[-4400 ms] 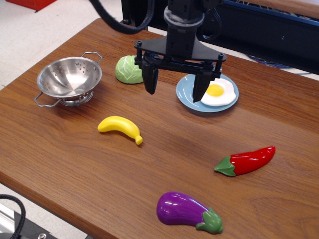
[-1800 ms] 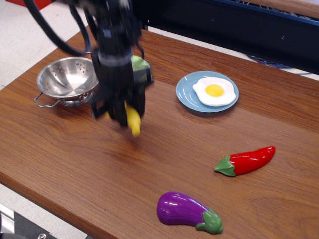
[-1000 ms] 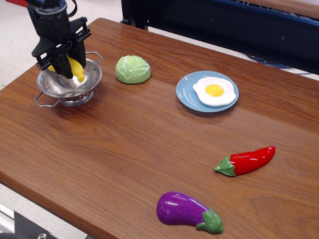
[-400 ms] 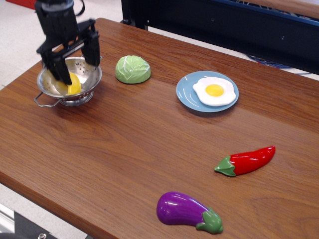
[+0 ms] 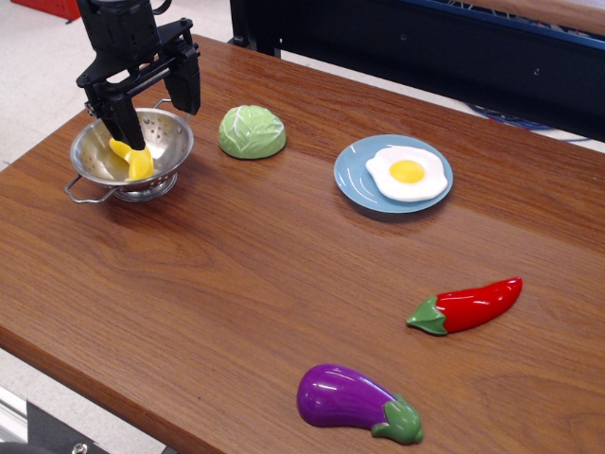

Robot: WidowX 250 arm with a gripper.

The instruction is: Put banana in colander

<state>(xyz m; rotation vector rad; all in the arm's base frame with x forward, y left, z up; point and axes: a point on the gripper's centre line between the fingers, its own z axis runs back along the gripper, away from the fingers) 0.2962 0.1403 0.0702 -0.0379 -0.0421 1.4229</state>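
Note:
The yellow toy banana (image 5: 132, 160) lies inside the shiny steel colander (image 5: 95, 172) at the table's far left. My gripper (image 5: 156, 112) hangs just above the colander with its two black fingers spread wide apart and nothing between them. The left finger (image 5: 124, 126) partly hides the colander's back wall and touches near the banana's upper end; the right finger (image 5: 187, 87) stands clear over the colander's right rim.
A green cabbage half (image 5: 251, 131) sits right of the colander. A blue plate (image 5: 354, 182) with a fried egg (image 5: 406, 173) stands at centre right. A red chilli (image 5: 468, 305) and a purple eggplant (image 5: 354, 401) lie nearer the front edge.
The gripper carried the banana from mid-table to the colander, opened and let it drop inside. Since the last frame it has risen slightly and shifted right, open.

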